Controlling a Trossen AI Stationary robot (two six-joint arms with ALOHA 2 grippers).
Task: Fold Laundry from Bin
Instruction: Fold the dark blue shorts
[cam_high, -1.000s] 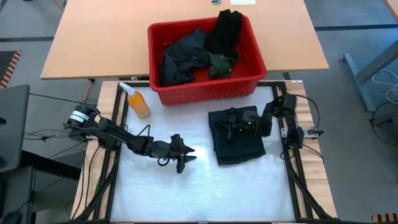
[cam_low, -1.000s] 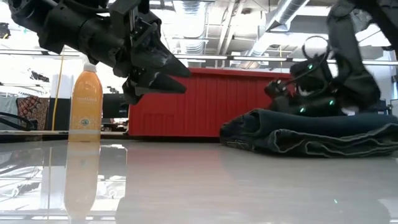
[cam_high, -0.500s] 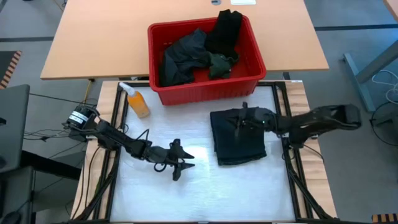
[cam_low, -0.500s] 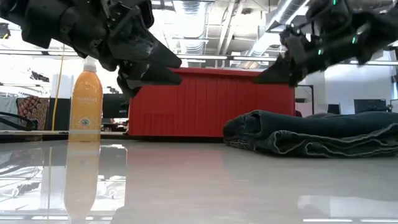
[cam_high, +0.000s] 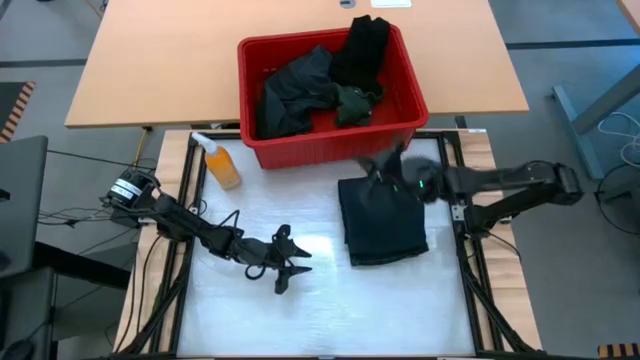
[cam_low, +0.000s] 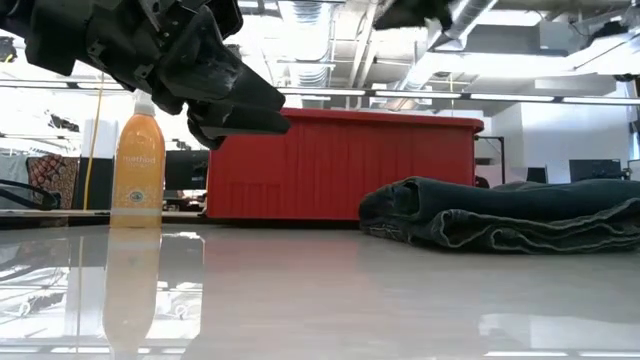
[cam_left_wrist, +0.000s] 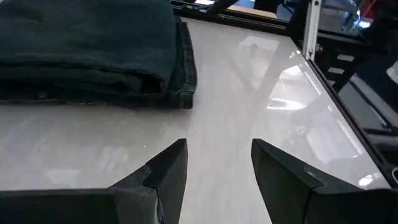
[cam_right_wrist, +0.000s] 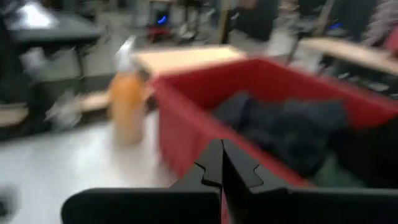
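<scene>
The red bin (cam_high: 330, 95) stands at the table's far edge with dark laundry (cam_high: 300, 90) heaped inside; it also shows in the right wrist view (cam_right_wrist: 273, 81). A folded pair of dark jeans (cam_high: 383, 225) lies flat on the table's right half. My right gripper (cam_high: 378, 168) hangs high above the jeans' far edge, close to the bin's near wall, fingers shut (cam_right_wrist: 221, 163) and holding nothing. My left gripper (cam_high: 285, 275) hovers open over the table's left centre, pointing toward the jeans (cam_left_wrist: 93, 56), with nothing between its fingers (cam_left_wrist: 217, 149).
An orange bottle (cam_high: 220, 162) stands upright at the far left of the table, beside the bin's left corner. Black frame rails (cam_high: 470, 250) run along both sides of the white table top. Bare table lies between my left gripper and the jeans.
My right gripper has risen fast from the top of the folded jeans, tipping from a slant to almost level, and now faces the bin. The jeans stay folded where they were. My left gripper has drifted a little toward the near edge and rolled about its own axis.
</scene>
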